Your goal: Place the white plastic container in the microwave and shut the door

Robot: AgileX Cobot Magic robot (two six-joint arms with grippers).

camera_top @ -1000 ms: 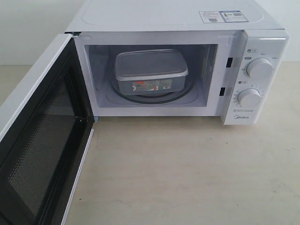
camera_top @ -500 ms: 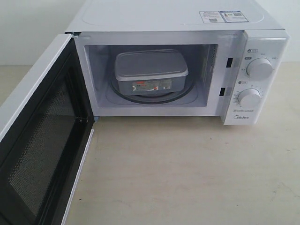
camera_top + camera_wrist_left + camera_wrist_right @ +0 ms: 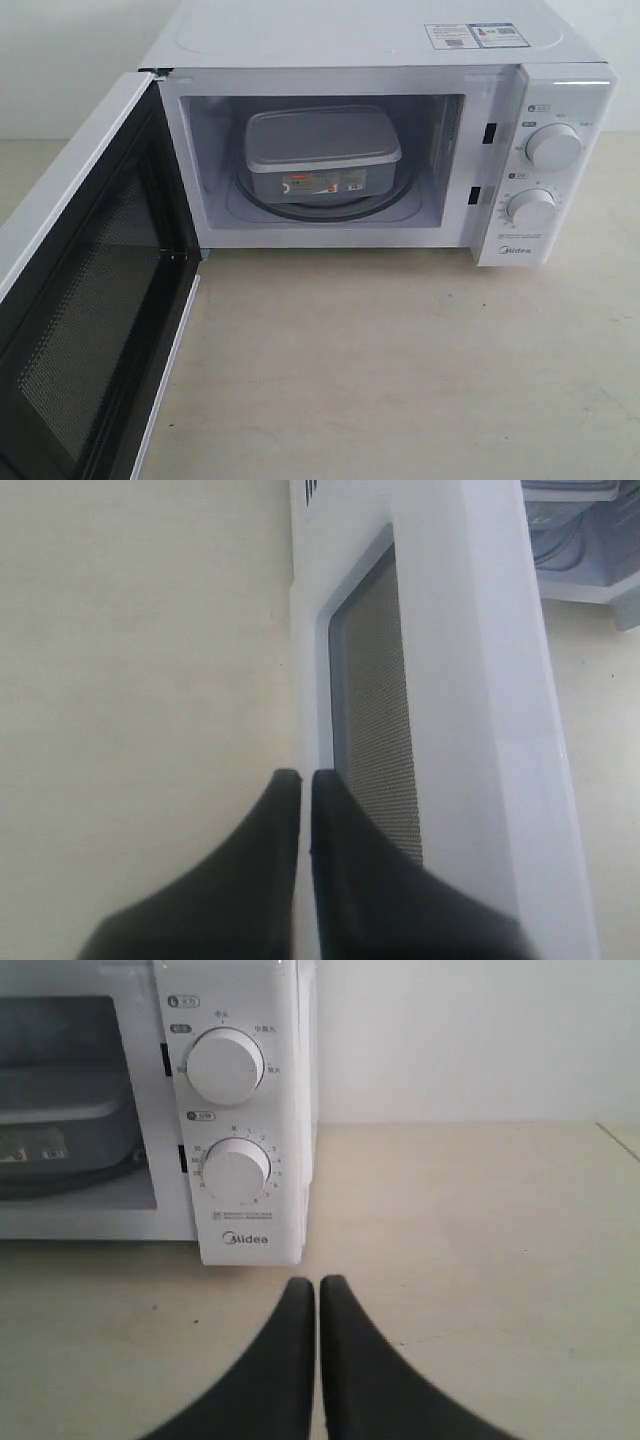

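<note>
A: Where's the box?

B: The white plastic container (image 3: 322, 155) sits on the glass turntable (image 3: 385, 205) inside the microwave (image 3: 360, 35), upper centre of the exterior frame. Lid on, label facing out. Placing looks done.

A: So it's the door step?

B: Yes. The door (image 3: 90, 330) stands wide open down the left side of the frame, mesh side toward the camera.

A: Grippers?

B: The left gripper (image 3: 306, 780) has its fingers pressed together and holds nothing. Its tips are just beside the door's outer face, by the window; can't tell if they touch. The right gripper (image 3: 317, 1285) is pinched closed too and empty, over the table (image 3: 400, 370) in front of the dials (image 3: 225, 1065).

A: How to do it well?

B: My call: push with the left's closed tips on the outer face, out toward the free edge and away from the hinge. Follow the arc steadily until the latch catches. Keep the right arm clear of the opening. Too hard a shove could slide the microwave.
</note>
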